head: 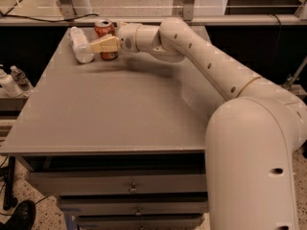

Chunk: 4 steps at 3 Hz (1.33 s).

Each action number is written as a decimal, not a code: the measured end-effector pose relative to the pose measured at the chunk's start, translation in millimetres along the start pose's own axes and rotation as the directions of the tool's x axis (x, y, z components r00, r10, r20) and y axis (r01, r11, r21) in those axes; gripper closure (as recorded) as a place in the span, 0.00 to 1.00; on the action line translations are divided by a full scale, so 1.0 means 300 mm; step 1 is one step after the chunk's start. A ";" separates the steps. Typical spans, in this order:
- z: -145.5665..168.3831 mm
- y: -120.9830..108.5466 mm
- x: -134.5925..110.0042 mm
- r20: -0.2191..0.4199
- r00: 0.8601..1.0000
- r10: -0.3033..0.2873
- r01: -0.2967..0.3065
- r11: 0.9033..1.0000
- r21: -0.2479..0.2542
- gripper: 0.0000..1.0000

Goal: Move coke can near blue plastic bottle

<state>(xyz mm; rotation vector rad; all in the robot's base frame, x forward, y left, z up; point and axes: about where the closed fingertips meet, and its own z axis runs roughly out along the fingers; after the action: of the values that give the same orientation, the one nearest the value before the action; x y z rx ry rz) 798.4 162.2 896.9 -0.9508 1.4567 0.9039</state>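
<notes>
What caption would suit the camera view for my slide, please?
Gripper at the upright coke can, right beside the blue plastic bottle lying at the far left corner of the grey table.

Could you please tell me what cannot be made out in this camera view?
- Label of the coke can: camera view, covered by the tool at the far left of the table.
- Cap of the blue plastic bottle: camera view, too blurred.
- Small bottles beside the table: camera view, too small to identify.
</notes>
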 end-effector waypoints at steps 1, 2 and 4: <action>-0.034 0.007 -0.010 -0.005 1.000 -0.006 0.006 1.000 -0.001 0.00; -0.171 0.006 -0.055 -0.039 0.999 -0.037 0.038 0.999 0.027 0.00; -0.643 0.109 -0.236 -0.146 0.981 -0.131 0.150 0.980 0.132 0.00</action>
<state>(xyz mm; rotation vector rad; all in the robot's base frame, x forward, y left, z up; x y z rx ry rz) 699.0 1.9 984.9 -1.0106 1.5266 0.6324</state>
